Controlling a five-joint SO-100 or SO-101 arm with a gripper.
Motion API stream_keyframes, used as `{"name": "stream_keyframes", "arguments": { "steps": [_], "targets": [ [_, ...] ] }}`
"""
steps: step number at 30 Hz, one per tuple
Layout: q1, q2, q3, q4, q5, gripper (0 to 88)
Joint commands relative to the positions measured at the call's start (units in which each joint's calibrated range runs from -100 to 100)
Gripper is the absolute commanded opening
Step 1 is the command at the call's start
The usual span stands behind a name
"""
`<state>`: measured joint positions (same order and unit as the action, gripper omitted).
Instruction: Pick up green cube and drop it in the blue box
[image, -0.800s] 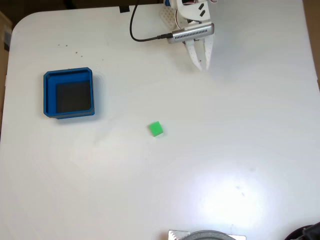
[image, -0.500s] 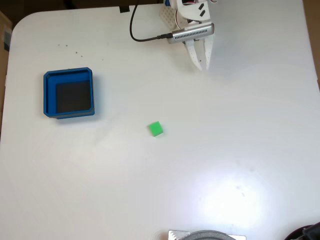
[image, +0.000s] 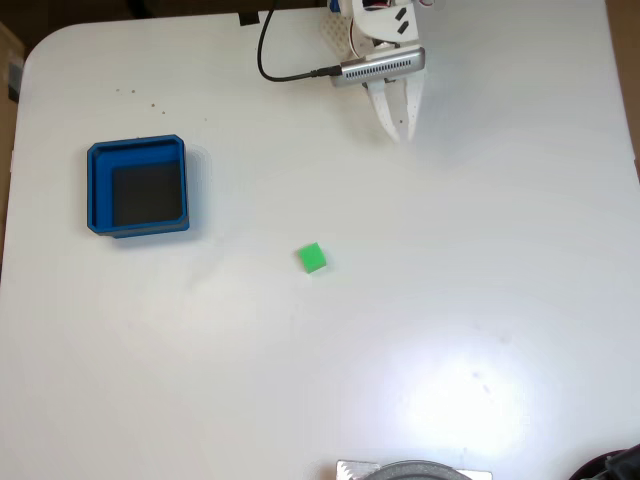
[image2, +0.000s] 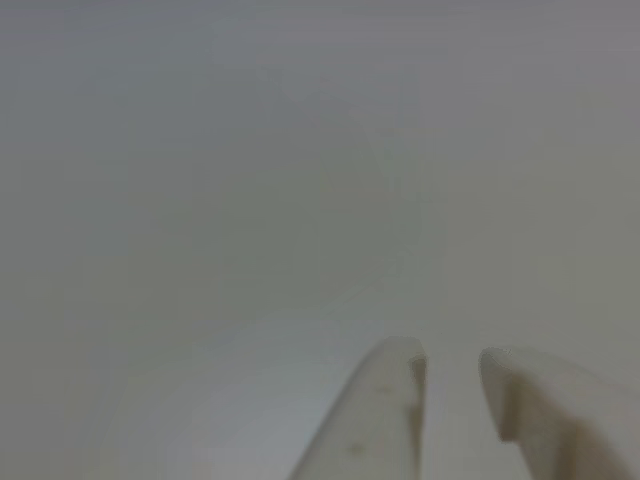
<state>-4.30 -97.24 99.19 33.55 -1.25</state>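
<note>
The green cube (image: 312, 258) lies alone on the white table near the middle of the fixed view. The blue box (image: 98, 190) sits far to its left, dark floor bare, nothing inside. My gripper (image: 401, 132) hangs near the top edge, well above and to the right of the cube, its white fingers pointing down the picture. In the other view the gripper (image2: 450, 356) rises from the bottom edge over blank table, a narrow gap between the two fingertips (image2: 395, 365) and nothing held.
A black cable (image: 272, 60) loops from the top edge to the grey camera bar (image: 378, 67) on the wrist. A grey round object (image: 415, 470) pokes in at the bottom edge. Wide white tabletop separates cube, box and gripper.
The gripper has hardly moved in the fixed view. Cube and box have not moved.
</note>
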Motion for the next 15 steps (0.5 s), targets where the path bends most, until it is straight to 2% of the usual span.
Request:
{"name": "stream_keyframes", "arguments": {
  "steps": [1, 15],
  "targets": [
    [2.8, -0.3, 0.3, -1.6, 0.0, 1.8],
    [12.7, -0.3, 0.3, -1.6, 0.0, 1.8]
  ]
}}
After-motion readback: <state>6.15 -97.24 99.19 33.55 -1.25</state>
